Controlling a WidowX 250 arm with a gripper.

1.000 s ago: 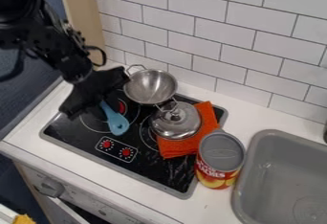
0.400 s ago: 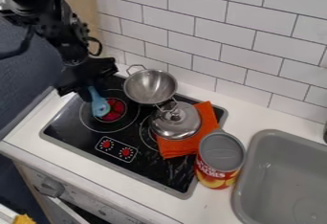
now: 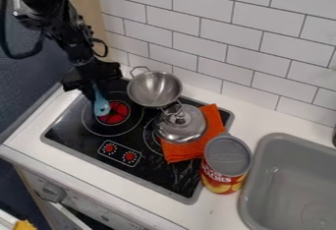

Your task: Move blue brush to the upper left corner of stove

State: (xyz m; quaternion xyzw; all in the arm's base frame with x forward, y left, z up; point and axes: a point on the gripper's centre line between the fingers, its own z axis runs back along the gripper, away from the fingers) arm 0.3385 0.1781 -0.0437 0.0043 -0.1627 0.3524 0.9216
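The black gripper (image 3: 94,87) hangs over the upper left corner of the stove (image 3: 164,181), to the left of the steel bowl. The blue brush (image 3: 101,106) points down from the gripper, its wide end over the left burner beside the red centre. The gripper is shut on the brush's upper end, which it partly hides. Whether the brush touches the stove top I cannot tell.
A steel bowl (image 3: 154,89) stands at the stove's back edge. A lidded pot (image 3: 181,124) sits on an orange cloth (image 3: 211,117). Right of these are a tin can (image 3: 226,162) and a grey sink (image 3: 275,143). A tiled wall (image 3: 223,32) rises behind.
The gripper and the blue brush have moved up and to the left, uncovering the red burner centre. Since the middle frame they have shifted only slightly.
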